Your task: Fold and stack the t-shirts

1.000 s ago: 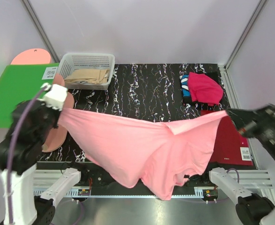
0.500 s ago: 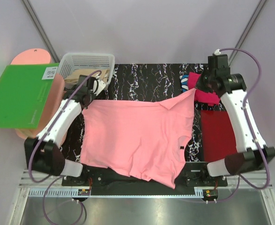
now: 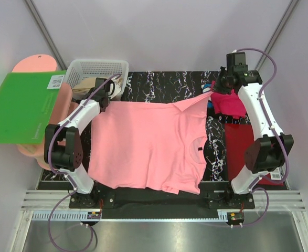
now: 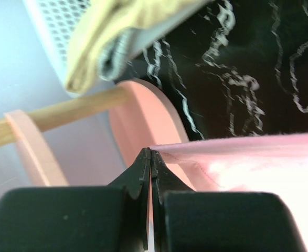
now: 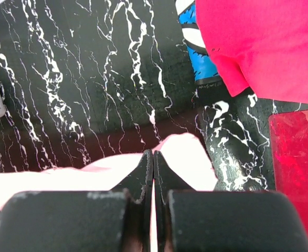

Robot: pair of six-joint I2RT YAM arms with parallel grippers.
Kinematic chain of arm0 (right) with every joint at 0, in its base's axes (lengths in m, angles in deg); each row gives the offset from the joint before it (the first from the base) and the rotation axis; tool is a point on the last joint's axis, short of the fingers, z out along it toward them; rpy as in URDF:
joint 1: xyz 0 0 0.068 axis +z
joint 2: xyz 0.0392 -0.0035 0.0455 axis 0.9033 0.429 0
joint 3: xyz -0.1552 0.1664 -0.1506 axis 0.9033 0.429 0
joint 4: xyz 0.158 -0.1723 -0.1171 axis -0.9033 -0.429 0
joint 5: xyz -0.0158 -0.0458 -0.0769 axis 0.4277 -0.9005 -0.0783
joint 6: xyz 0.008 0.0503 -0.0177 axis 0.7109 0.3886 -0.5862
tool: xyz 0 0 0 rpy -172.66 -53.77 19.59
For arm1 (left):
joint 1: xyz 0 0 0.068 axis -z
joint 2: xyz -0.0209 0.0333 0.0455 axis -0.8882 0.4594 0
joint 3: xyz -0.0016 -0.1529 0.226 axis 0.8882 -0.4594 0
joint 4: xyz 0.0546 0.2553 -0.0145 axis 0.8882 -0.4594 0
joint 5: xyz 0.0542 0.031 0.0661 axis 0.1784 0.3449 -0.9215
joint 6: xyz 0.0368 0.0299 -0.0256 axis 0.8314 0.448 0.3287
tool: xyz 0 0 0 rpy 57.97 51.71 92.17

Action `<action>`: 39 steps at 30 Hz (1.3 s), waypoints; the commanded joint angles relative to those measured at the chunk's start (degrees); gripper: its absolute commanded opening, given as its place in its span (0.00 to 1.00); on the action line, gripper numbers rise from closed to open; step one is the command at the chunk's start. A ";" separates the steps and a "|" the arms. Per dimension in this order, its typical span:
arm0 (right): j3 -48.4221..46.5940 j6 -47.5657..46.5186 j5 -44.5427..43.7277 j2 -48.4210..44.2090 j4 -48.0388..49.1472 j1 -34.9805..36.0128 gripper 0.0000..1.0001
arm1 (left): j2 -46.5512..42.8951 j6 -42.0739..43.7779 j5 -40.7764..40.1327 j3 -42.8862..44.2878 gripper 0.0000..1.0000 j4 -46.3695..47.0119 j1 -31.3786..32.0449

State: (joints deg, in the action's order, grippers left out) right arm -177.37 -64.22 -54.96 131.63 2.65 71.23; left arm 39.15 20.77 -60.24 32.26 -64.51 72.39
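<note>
The salmon-pink t-shirt (image 3: pixel 148 142) is held spread over the black marbled table, its lower hem toward the left. My left gripper (image 3: pixel 104 94) is shut on its far-left corner, next to the basket. In the left wrist view that gripper (image 4: pixel 150 152) pinches the pink hem (image 4: pixel 248 163). At the far right my right gripper (image 3: pixel 217 90) is shut on the far-right corner, held well up. The right wrist view shows this gripper (image 5: pixel 152 153) nipping pink cloth (image 5: pixel 190 157). A magenta t-shirt (image 3: pixel 230 102) (image 5: pixel 264 42) lies bunched on a blue one (image 3: pixel 208 93) (image 5: pixel 198 58) just beyond.
A white basket (image 3: pixel 98 73) (image 4: pixel 59 21) with beige cloth stands at the back left. A flat green board (image 3: pixel 20 107) and a pink rounded board (image 3: pixel 35 64) (image 4: pixel 138 121) lie left of the table. The dark-red board (image 3: pixel 243 147) (image 5: pixel 295 157) lies right of the pink shirt.
Both arms carried the pink shirt from hanging near the camera out toward the far side. It has come down lower over the table, and its far edge moved further back.
</note>
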 commanded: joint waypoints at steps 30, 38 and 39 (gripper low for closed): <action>11.78 3.06 8.27 -10.43 0.42 1.36 0.00 | -12.32 6.25 0.81 -16.74 0.00 10.01 -3.58; 27.87 5.26 9.41 -23.19 0.51 3.91 0.00 | -16.19 6.08 1.69 -23.26 0.00 10.80 -3.58; 29.19 5.61 9.32 -23.82 0.60 4.00 0.00 | -16.37 6.08 1.77 -24.04 0.00 10.89 -3.67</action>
State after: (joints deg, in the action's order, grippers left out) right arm -153.05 -60.28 -46.41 111.22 2.62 74.79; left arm 25.78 27.21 -59.41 10.07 -56.49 69.09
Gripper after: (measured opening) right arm 0.010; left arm 0.005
